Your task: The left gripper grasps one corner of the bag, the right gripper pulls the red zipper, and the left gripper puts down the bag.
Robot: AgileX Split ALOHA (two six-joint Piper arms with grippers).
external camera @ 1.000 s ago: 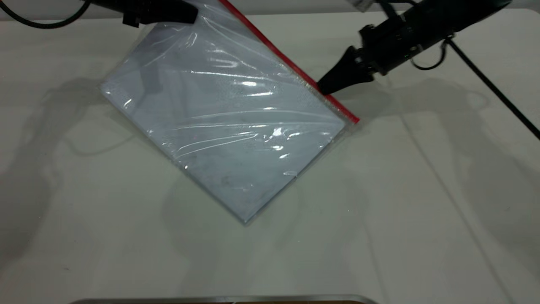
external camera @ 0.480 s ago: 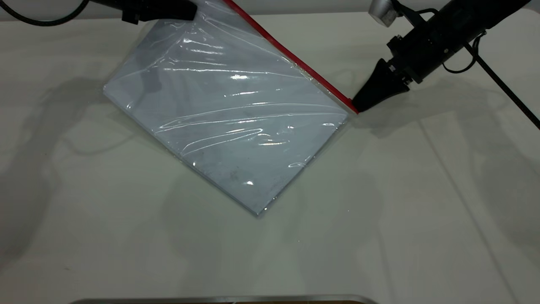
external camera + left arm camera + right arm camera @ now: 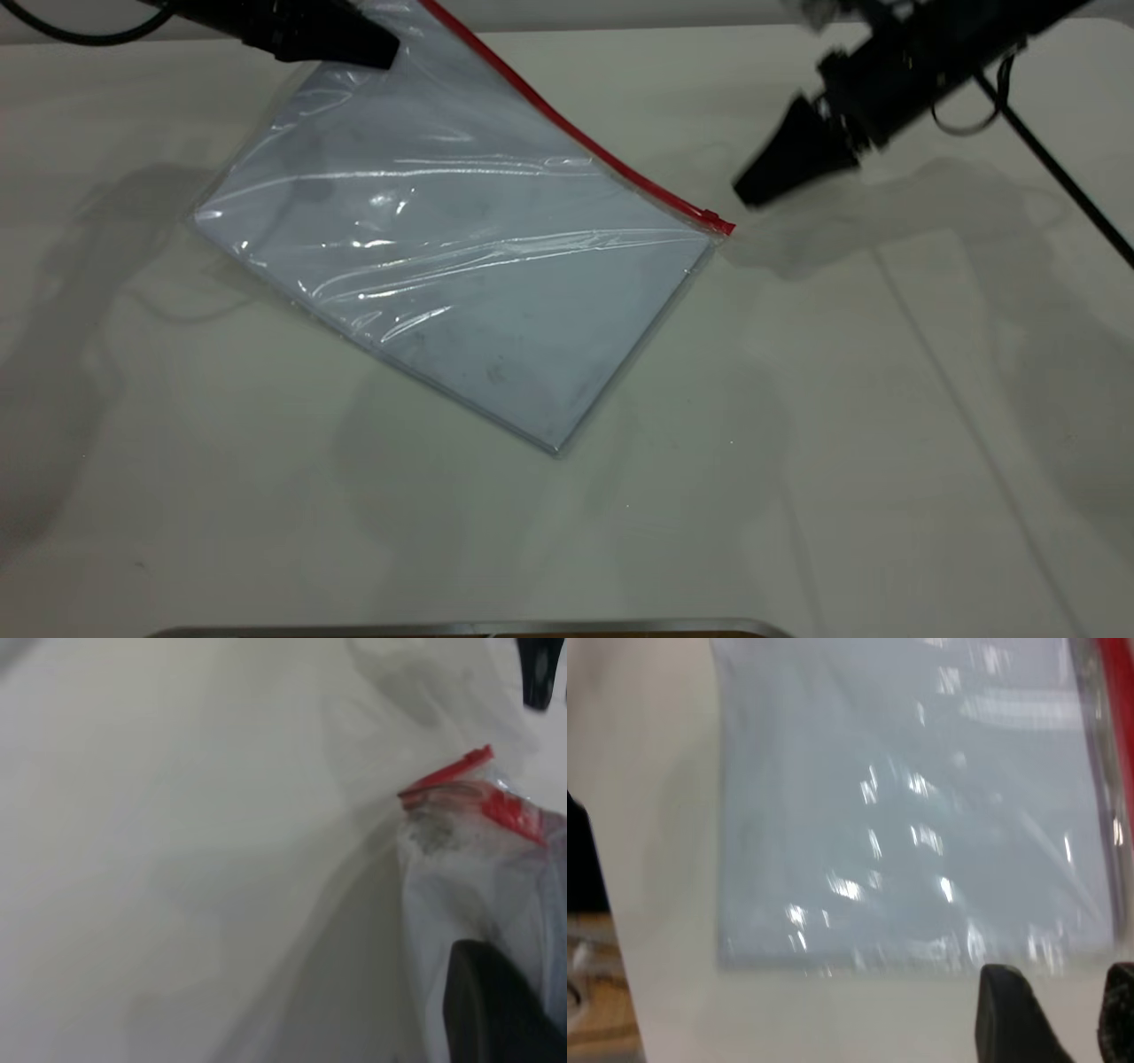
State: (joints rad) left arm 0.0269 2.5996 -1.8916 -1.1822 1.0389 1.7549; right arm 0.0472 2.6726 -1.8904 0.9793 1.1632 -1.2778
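The bag (image 3: 461, 266) is a clear pouch with white sheets inside, lying slanted on the table with its far corner lifted. The red zipper (image 3: 576, 133) runs along its upper right edge, with the slider tab (image 3: 710, 217) at the lower right end. My left gripper (image 3: 383, 53) is shut on the bag's top corner at the far left; in its wrist view one finger (image 3: 496, 1010) rests against the plastic and the zipper's far end (image 3: 474, 793) shows. My right gripper (image 3: 751, 189) hovers just right of and above the slider end, open and empty, apart from the bag (image 3: 912, 815).
The white table (image 3: 797, 443) surrounds the bag. A metal edge (image 3: 469, 629) runs along the near side. The right arm's black cable (image 3: 1063, 177) trails across the table at the far right.
My right gripper slid along the zipper to its lower right end, then let go and moved away. The bag has shifted left and lies flatter. The left gripper keeps the corner.
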